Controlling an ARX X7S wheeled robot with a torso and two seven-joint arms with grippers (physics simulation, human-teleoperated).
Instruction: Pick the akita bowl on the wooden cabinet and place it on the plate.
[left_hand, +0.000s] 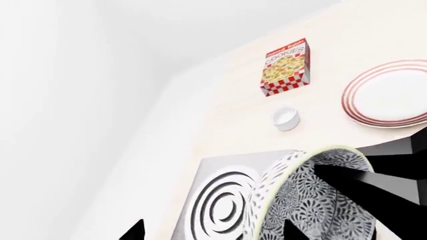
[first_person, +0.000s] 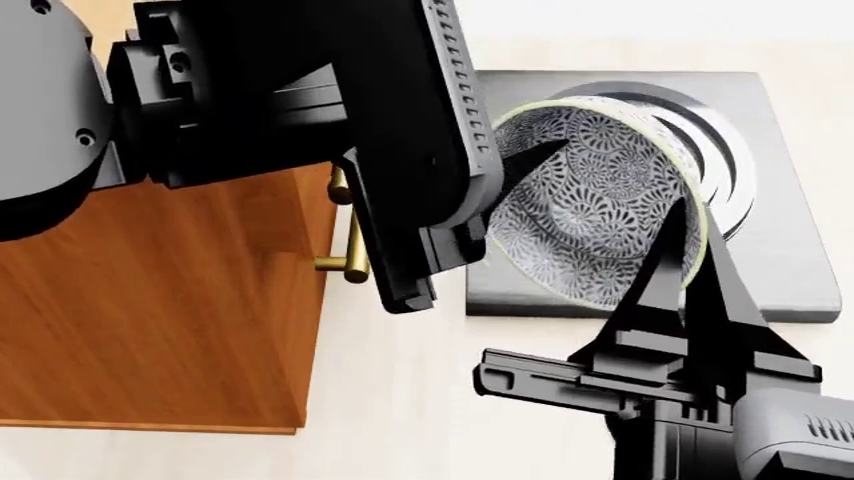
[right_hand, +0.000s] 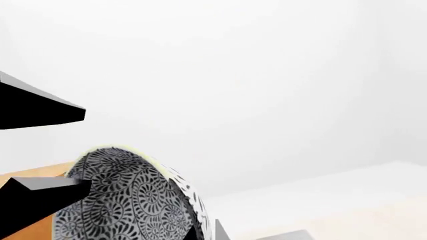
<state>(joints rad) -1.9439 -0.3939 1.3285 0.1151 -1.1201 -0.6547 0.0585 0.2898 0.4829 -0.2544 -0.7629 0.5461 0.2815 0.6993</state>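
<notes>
The akita bowl (first_person: 601, 200), white with a dense dark petal pattern, hangs tilted on its side above a grey stove (first_person: 787, 250). My right gripper (first_person: 690, 230) comes up from below and is shut on the bowl's rim, one finger inside and one outside; the right wrist view shows that rim pinched at its jaws (right_hand: 200, 232). My left gripper (left_hand: 213, 230) is open, its fingers wide apart astride the opposite wall of the bowl (left_hand: 320, 200). The plate (left_hand: 387, 95), white with red rings, lies flat on the pale counter beyond the stove. The wooden cabinet (first_person: 160, 320) stands at the left, under my left arm.
A cookie box (left_hand: 287, 67) stands on the counter beyond the stove (left_hand: 223, 200), and a small plain white cup (left_hand: 287, 118) sits between them. The cabinet's brass handle (first_person: 350, 240) juts out near my left gripper. White wall lies behind the counter.
</notes>
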